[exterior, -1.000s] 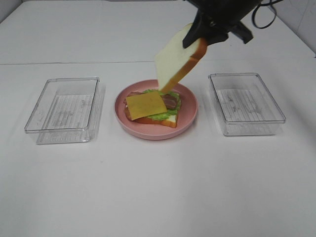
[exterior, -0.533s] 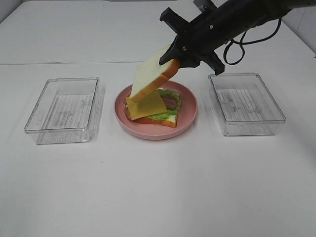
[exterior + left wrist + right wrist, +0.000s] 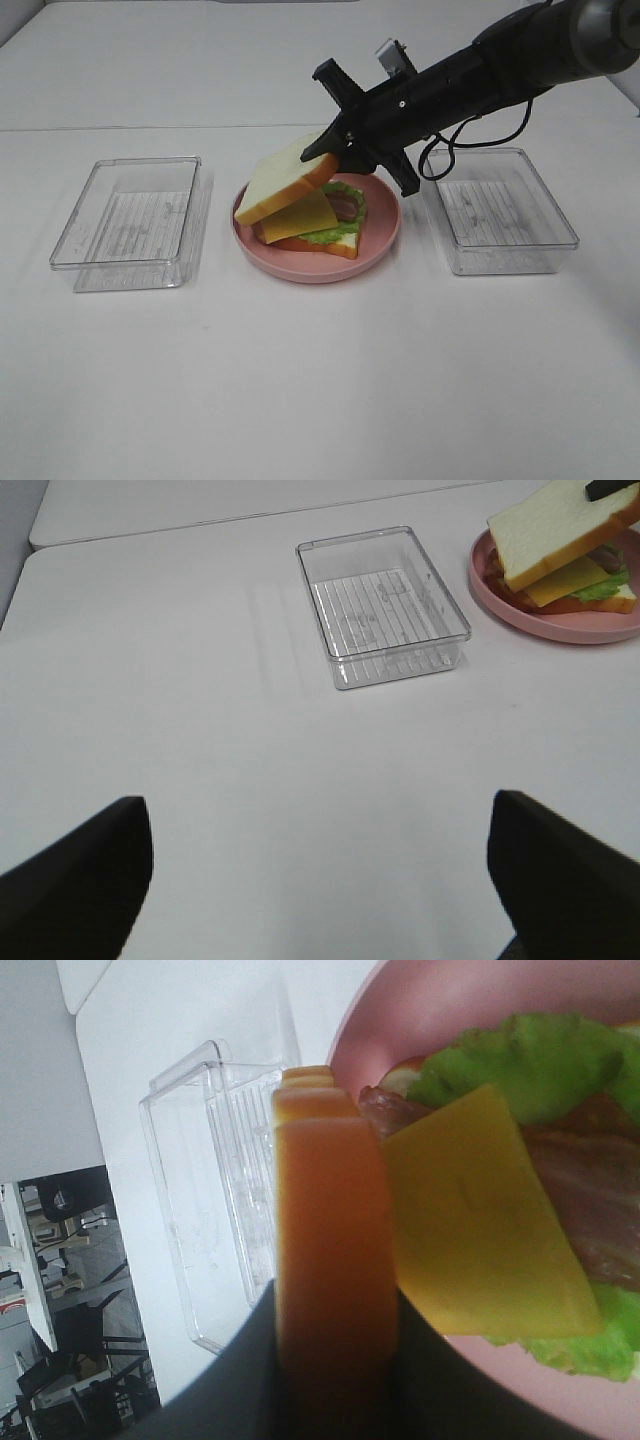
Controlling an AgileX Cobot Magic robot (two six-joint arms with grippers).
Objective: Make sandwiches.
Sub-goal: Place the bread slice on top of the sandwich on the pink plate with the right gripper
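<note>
On the round pink plate (image 3: 382, 236) lies an open stack: bottom bread slice (image 3: 335, 246), green lettuce (image 3: 352, 194), brown bacon (image 3: 343, 205) and a yellow cheese slice (image 3: 302, 214). My right gripper (image 3: 338, 150) is shut on the top bread slice (image 3: 278, 182) and holds it tilted, low over the stack's left side. In the right wrist view the slice's orange crust (image 3: 328, 1225) sits between the fingers, above the cheese (image 3: 480, 1220), lettuce (image 3: 530, 1065) and bacon (image 3: 600, 1180). My left gripper (image 3: 320, 875) is open and empty, away from the plate (image 3: 560, 625); the held slice (image 3: 555, 525) shows there too.
A clear plastic tray (image 3: 130, 222) stands left of the plate and another (image 3: 497, 210) to its right. The left one shows in the left wrist view (image 3: 380, 600) and the right wrist view (image 3: 215, 1200). The white table's seam (image 3: 150, 127) runs behind them.
My right gripper has swung down and to the left with the bread slice, which has gone from hanging steeply above the plate to being less steeply tilted, its lower end down by the cheese.
</note>
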